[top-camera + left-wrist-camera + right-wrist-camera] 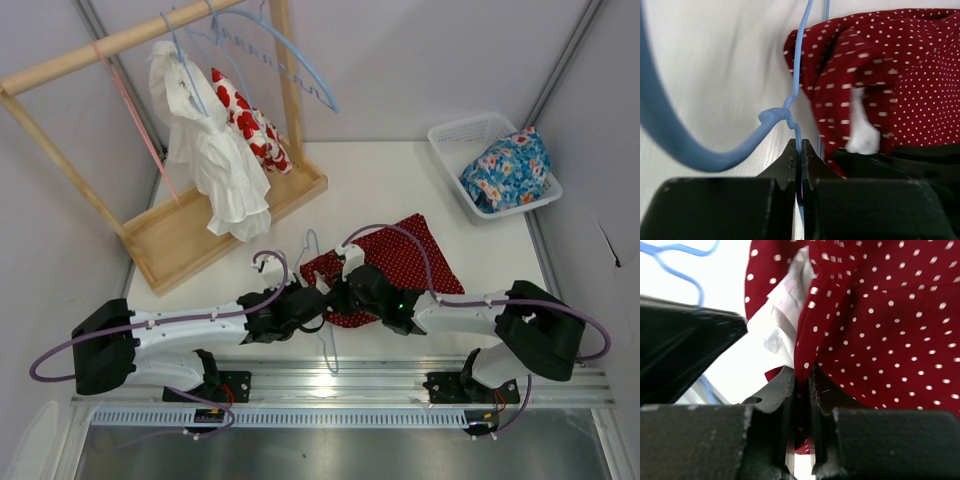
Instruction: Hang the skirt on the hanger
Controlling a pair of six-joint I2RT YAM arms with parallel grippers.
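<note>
**Both grippers closed – one on the hanger wire, one on the skirt edge**

The white table carries everything. At its far left stands the wooden rack, with a white garment and a white cloth with red blotches hanging on it. A big blue hanger with a wavy bar and a thin pink hanger hang from the same bar. At the far right corner sits a white basket that holds a blue floral garment.

The skirt lies flat on the table near the front, between the two arms and a little toward the right. It is dark red with small white dots. Its near-left corner is bunched up where the grippers meet.

The hanger is thin and pale blue. It lies just left of the skirt, touching its left edge, with the hook pointing to the left.

The left gripper has its fingers pressed together on the hanger wire, just below the twisted neck. The right gripper pinches a fold of the skirt edge – its fingers are almost together, with only the fabric between them. A small white label shows inside the skirt beside this fold.
</note>
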